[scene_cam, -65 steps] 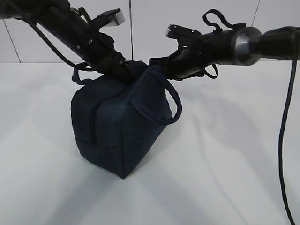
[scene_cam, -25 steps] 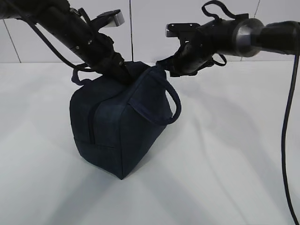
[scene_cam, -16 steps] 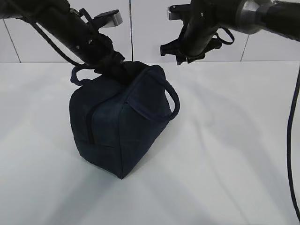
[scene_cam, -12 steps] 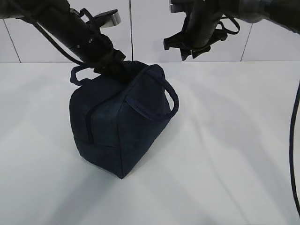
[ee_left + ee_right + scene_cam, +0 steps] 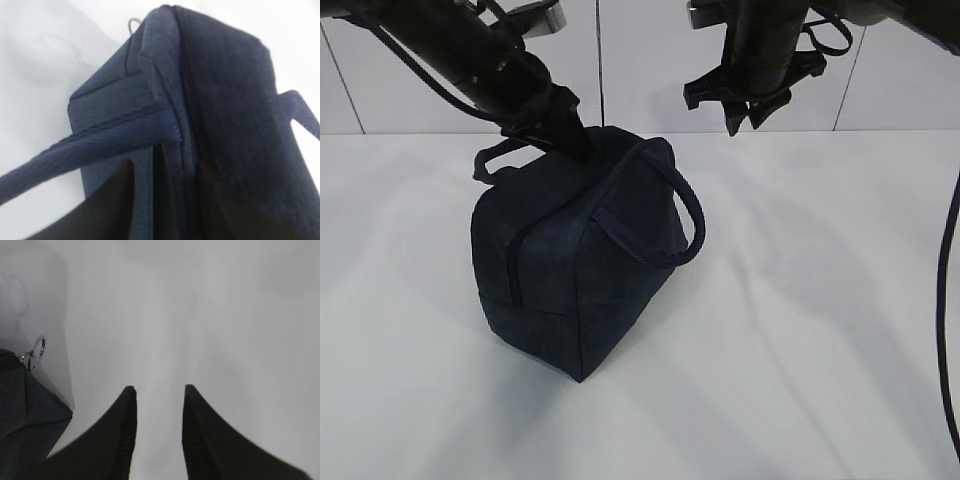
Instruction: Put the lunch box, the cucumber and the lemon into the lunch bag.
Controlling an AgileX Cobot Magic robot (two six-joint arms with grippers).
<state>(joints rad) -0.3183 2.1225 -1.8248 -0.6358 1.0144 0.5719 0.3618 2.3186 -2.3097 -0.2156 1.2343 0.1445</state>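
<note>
The navy lunch bag (image 5: pixel 575 270) stands on the white table with its zipper drawn shut. My left gripper (image 5: pixel 560 130) is at the bag's top back edge. In the left wrist view its jaws stand apart, open, either side of the zipper seam (image 5: pixel 182 115), under a handle strap (image 5: pixel 100 135). My right gripper (image 5: pixel 745 122) hangs open in the air above and to the right of the bag, empty, pointing down at bare table (image 5: pixel 157 390). The silver ring pull (image 5: pixel 37 351) dangles at the bag's corner. The lunch box, the cucumber and the lemon are out of view.
The white table (image 5: pixel 800 330) spreads around the bag, with a tiled wall (image 5: pixel 620 60) behind it. A black cable (image 5: pixel 942 300) hangs down at the right edge. The second handle (image 5: pixel 665 215) droops over the bag's right side.
My right gripper has lifted away from the bag's top and swung up to the right, turning downward. My left jaws have come apart on the seam, and that arm rose slightly.
</note>
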